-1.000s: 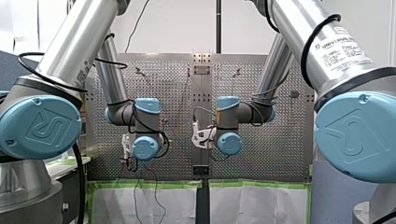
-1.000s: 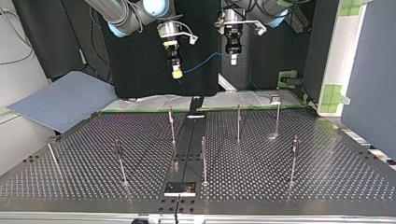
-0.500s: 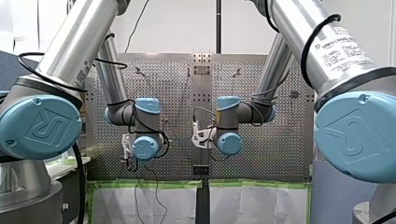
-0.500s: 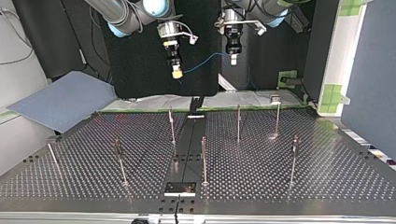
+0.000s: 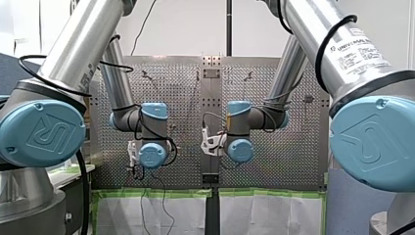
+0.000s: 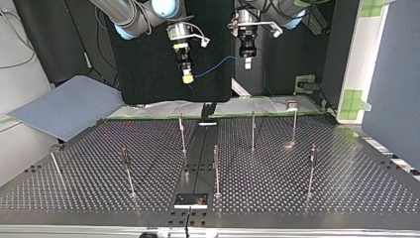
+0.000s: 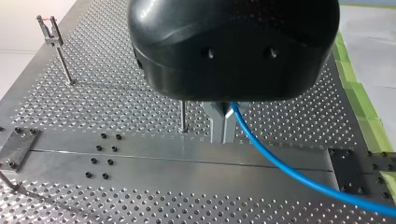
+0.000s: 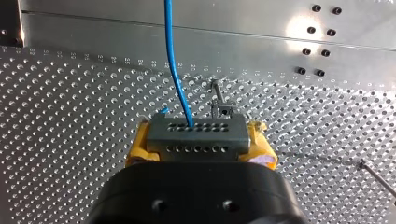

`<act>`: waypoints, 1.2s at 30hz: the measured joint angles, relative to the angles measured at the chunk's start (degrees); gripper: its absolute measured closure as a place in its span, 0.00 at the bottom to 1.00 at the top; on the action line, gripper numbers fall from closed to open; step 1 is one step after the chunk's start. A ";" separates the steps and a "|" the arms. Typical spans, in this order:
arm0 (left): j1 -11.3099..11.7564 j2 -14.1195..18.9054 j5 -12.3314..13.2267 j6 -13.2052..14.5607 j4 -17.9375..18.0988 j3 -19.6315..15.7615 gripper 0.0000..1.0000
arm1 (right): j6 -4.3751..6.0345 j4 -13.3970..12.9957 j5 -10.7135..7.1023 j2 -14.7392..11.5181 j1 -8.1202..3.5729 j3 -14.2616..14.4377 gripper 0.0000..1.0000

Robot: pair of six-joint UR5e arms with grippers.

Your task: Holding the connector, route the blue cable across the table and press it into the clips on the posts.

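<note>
In the top view both arms hang high above the table's far edge. My right gripper (image 6: 187,78), with yellow pads, is shut on the grey connector (image 8: 196,135). The blue cable (image 6: 218,63) runs from the connector across to my left gripper (image 6: 247,63). In the left wrist view the metal fingers (image 7: 223,127) are shut on the blue cable (image 7: 285,169), which trails off to one side. In the right wrist view the blue cable (image 8: 173,60) leads straight ahead from the connector. Several thin posts with clips (image 6: 253,130) stand on the perforated table (image 6: 346,173), all below the grippers and without cable.
A smooth metal strip (image 6: 198,153) runs down the table's middle, with a small plate (image 6: 191,200) at its near end. A grey board (image 6: 69,106) lies off the table at the top view's left. Green-taped white sheets (image 5: 156,213) hang at the table's edge.
</note>
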 joint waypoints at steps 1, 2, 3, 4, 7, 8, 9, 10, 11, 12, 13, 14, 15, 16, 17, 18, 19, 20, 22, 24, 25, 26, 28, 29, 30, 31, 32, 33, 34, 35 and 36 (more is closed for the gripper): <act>0.00 0.00 0.00 0.00 0.00 0.00 1.00 | 0.00 0.00 0.02 0.00 0.00 0.00 1.00; 0.00 0.00 0.00 -0.01 0.00 0.00 1.00 | 0.00 0.00 0.03 0.00 0.00 0.00 1.00; 0.00 0.00 0.00 -0.01 0.00 0.00 1.00 | 0.00 0.00 0.04 0.00 0.00 0.00 1.00; 0.00 0.00 0.00 -0.01 0.00 0.00 1.00 | 0.00 0.00 0.04 0.00 0.00 0.00 1.00; 0.00 0.00 0.00 -0.02 0.00 0.00 1.00 | 0.00 0.00 0.06 -0.01 0.00 0.00 1.00; 0.00 0.00 0.00 -0.02 0.00 0.00 1.00 | 0.00 0.00 0.06 -0.01 0.00 0.00 1.00; 0.00 0.00 0.00 -0.02 0.00 0.00 1.00 | 0.00 0.00 0.06 -0.01 0.00 0.00 1.00; 0.00 0.00 0.00 -0.02 0.00 0.00 1.00 | 0.00 0.00 0.06 -0.01 0.00 0.00 1.00; 0.00 0.00 0.00 -0.02 0.00 0.00 1.00 | 0.00 0.00 0.05 -0.01 0.00 0.00 1.00; 0.00 0.00 0.00 -0.02 0.00 0.00 1.00 | 0.00 0.00 0.06 -0.01 0.00 0.00 1.00; 0.00 0.00 0.00 -0.01 0.00 0.00 1.00 | 0.00 0.00 0.06 -0.01 0.00 0.00 1.00; 0.00 0.00 0.00 -0.02 0.00 0.00 1.00 | 0.00 0.00 0.06 -0.01 0.00 0.00 1.00; 0.00 0.00 0.00 -0.02 0.00 0.00 1.00 | 0.00 0.00 0.06 -0.01 0.00 0.00 1.00; 0.00 0.00 0.00 -0.02 0.00 0.00 1.00 | 0.00 0.00 0.06 -0.01 0.00 0.00 1.00; 0.00 0.00 0.00 -0.02 0.00 0.00 1.00 | 0.00 0.00 0.06 -0.01 0.00 0.00 1.00; 0.00 0.00 0.00 -0.02 0.00 0.00 1.00 | 0.00 0.00 0.06 -0.01 0.00 0.00 1.00; 0.00 0.00 0.00 -0.02 0.00 0.00 1.00 | 0.00 0.00 0.06 -0.01 0.00 0.00 1.00; 0.00 0.00 0.00 -0.02 0.00 0.00 1.00 | 0.00 0.00 0.06 -0.01 0.00 0.00 1.00; 0.02 0.02 0.02 0.00 -0.02 -0.02 1.00 | 0.00 0.01 0.05 -0.01 0.00 0.00 1.00; 0.34 0.35 0.34 0.32 -0.33 -0.34 1.00 | -0.15 0.14 0.03 0.12 -0.13 -0.15 1.00; 0.64 0.64 0.64 0.62 -0.62 -0.53 1.00 | -0.33 0.34 0.02 0.33 -0.27 -0.36 1.00; 1.01 0.96 1.02 0.99 -1.02 -0.69 1.00 | -0.51 0.66 0.01 0.64 -0.41 -0.66 1.00; 2.04 1.49 2.00 1.83 -2.03 -0.95 1.00 | -0.81 1.63 -0.01 1.61 -0.63 -1.32 1.00; 2.53 1.63 2.35 2.07 -2.52 -1.02 1.00 | -0.89 2.09 -0.02 2.09 -0.68 -1.50 1.00; 3.14 1.76 2.69 2.29 -3.19 -1.07 1.00 | -0.95 2.76 -0.02 2.75 -0.72 -1.67 1.00; 3.50 1.82 2.87 2.39 -3.60 -1.10 1.00 | -0.99 3.27 -0.03 3.25 -0.75 -1.76 1.00; 3.78 1.86 2.99 2.47 -3.92 -1.12 1.00 | -1.01 3.78 -0.02 3.78 -0.76 -1.82 1.00; 4.03 1.89 3.10 2.53 -4.24 -1.12 1.00 | -1.02 4.52 -0.03 4.50 -0.77 -1.86 1.00; 4.15 1.90 3.15 2.56 -4.40 -1.12 1.00 | -1.03 5.09 -0.03 5.06 -0.77 -1.89 1.00; 4.23 1.91 3.19 2.58 -4.52 -1.13 1.00 | -1.04 5.65 -0.03 5.53 -0.77 -1.90 1.00; 4.30 1.91 3.21 2.60 -4.62 -1.13 1.00 | -1.05 6.32 -0.03 5.99 -0.78 -1.91 1.00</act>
